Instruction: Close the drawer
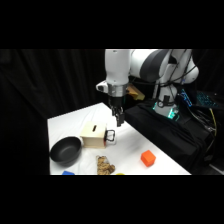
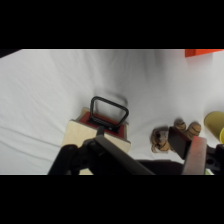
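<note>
The arm (image 1: 118, 67) is glossy white with rounded segments and dark grey bands at its joints. A silver-grey ring sits at the wrist, above the black gripper (image 1: 119, 119). In the wrist view, its black linkage (image 2: 107, 157) looks matte and angular.

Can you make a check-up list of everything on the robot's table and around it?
Surface: white table, covered with a cloth that shows creases in the wrist view.
Job's things: pale wooden box with its drawer, red front and black loop handle; whether it is fully closed cannot be told.
Clutter: black bowl, orange block, brown stuffed toy, a blue thing and a yellow thing at the edges.
Tool: tool hangs just above the handle; it is open.
Cables: several beside the table at right.
Surroundings: black curtain, black equipment beside the table.
</note>
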